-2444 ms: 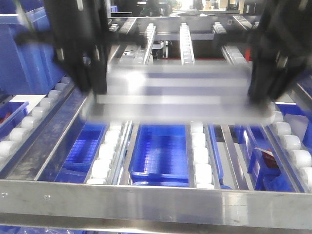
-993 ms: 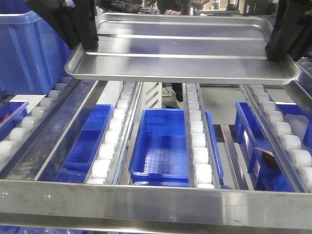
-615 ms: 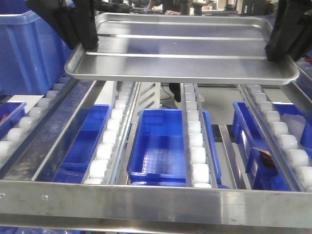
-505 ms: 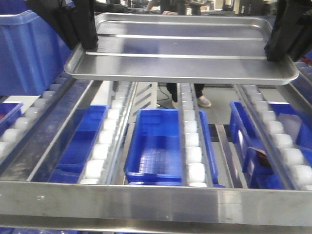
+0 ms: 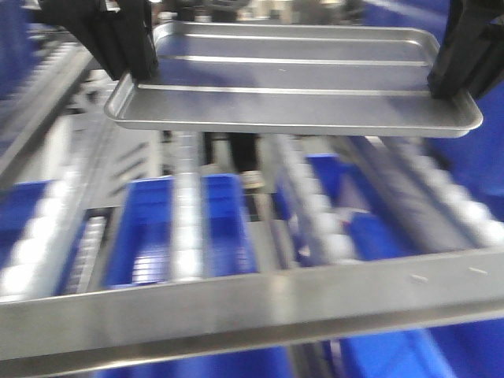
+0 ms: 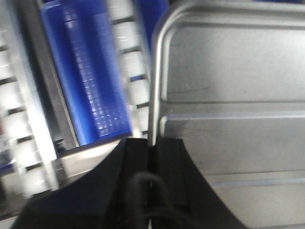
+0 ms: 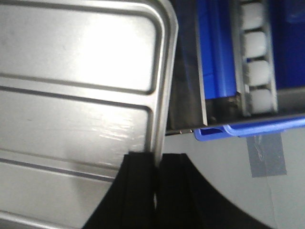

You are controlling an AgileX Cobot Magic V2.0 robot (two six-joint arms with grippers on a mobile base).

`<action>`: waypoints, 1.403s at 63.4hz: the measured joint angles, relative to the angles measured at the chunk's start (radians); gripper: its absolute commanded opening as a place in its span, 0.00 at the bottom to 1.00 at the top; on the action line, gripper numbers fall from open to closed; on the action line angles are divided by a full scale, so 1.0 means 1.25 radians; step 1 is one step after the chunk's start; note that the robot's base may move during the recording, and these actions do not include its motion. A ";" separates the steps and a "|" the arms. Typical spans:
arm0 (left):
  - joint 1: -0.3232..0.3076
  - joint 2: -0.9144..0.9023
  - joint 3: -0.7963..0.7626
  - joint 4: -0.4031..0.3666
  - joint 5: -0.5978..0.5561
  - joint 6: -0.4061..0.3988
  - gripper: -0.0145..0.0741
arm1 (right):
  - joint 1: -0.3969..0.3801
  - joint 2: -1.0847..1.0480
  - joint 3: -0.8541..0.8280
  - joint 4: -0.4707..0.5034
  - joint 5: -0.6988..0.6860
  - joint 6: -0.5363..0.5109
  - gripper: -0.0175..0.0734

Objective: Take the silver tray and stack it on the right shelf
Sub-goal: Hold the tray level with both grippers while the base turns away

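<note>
Silver tray [image 5: 291, 79], ends pinched in jaws of left gripper [image 6: 151, 147] and right gripper [image 7: 157, 160]; rack [image 5: 236, 303] blurred.

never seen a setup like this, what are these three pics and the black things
This is a two-armed robot. The wide picture looks forward from its body; the other two come from cameras on its wrists. The black shapes are its hands: the left hand and the right hand each pinch one short end of a silver tray, holding it in the air. Below it is a steel rack with tracks of white rollers, and blue bins underneath.
</note>
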 measured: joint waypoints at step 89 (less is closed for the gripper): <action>0.000 0.000 0.000 -0.002 0.000 0.000 0.06 | 0.000 0.000 0.000 0.000 0.001 0.000 0.25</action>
